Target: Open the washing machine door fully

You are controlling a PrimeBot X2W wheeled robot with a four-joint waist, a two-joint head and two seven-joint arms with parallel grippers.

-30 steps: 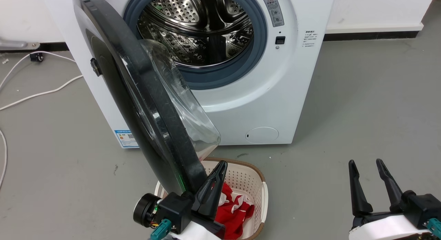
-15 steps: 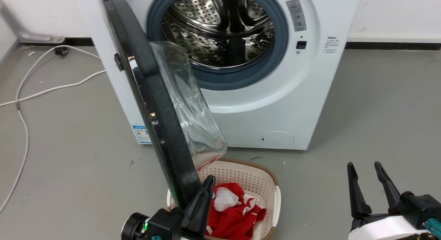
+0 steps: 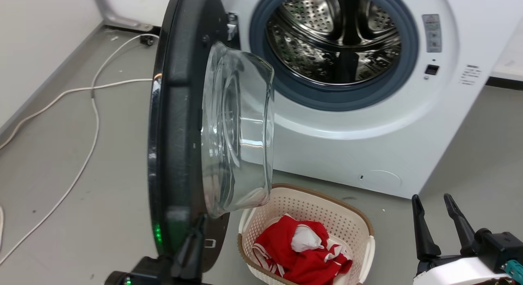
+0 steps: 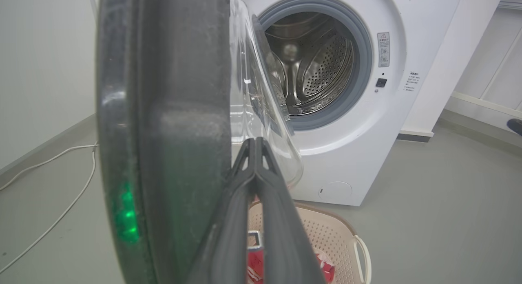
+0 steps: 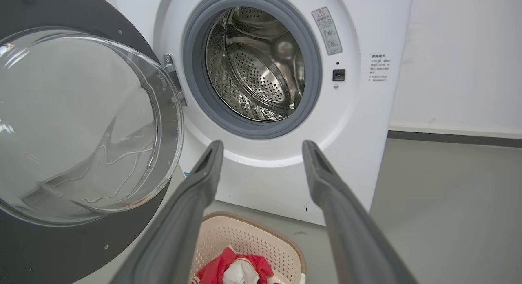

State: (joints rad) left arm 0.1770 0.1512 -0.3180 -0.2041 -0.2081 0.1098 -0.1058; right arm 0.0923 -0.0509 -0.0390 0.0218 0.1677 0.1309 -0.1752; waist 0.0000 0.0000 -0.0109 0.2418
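Observation:
The washing machine door (image 3: 175, 125) stands swung out from the white washing machine (image 3: 367, 146), its black disc nearly edge-on to the head view and its clear glass bowl (image 3: 239, 129) bulging toward the drum (image 3: 339, 39). My left gripper (image 3: 199, 227) is shut, its two fingers pressed together and lying against the inner side of the door's lower rim. In the left wrist view the door (image 4: 163, 133) stands just left of that gripper (image 4: 255, 143). My right gripper (image 3: 432, 199) is open and holds nothing at the lower right, well clear of the door (image 5: 77, 125). Its fingers (image 5: 191, 202) stand below the drum opening.
A cream laundry basket (image 3: 359, 225) with red clothes (image 3: 302, 256) sits on the grey floor below the door and in front of the machine. White cables (image 3: 94, 113) trail over the floor at the left, near a pale wall (image 3: 36, 39).
The head camera has swung, shifting the whole picture. The door has opened wider, from a slant to nearly edge-on, with my left gripper following its lower rim. My right gripper has moved a short way.

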